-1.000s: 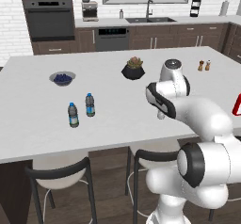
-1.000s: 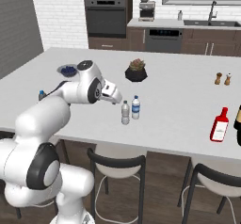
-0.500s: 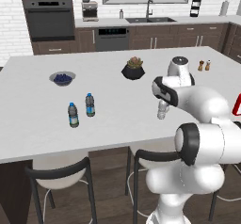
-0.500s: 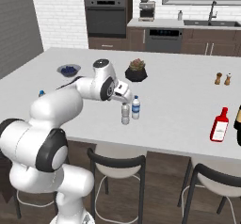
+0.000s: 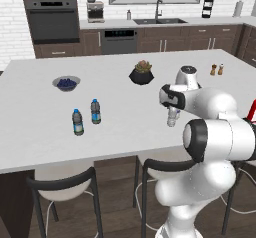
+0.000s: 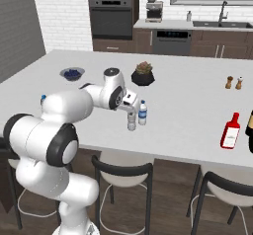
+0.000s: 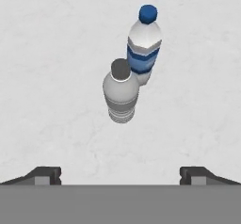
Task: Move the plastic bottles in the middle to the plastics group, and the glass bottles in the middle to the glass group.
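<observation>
**Open gripper above the two middle bottles**

A grey bowl [image 5: 66, 83] holding dark berries and a black pot [image 5: 142, 75] with a small plant stand on the counter [image 5: 40, 132], the bowl well left of the pot. The two plastic bottles [image 7: 121, 97] stand just beside each other, near the pot toward the counter's front edge. The gripper [image 7: 120, 173] hovers over them, fingers spread wide, holding nothing. Since a second ago the arm has swung toward them. The plastics group [image 5: 77, 122] stands below the bowl; the red glass bottle [image 6: 230, 131] is far right.

Two blue-capped bottles [image 5: 85, 117] stand left on the worktop [image 5: 115, 107]; arm's hand [image 5: 172, 113] sits over a clear bottle [image 5: 173, 118].
</observation>
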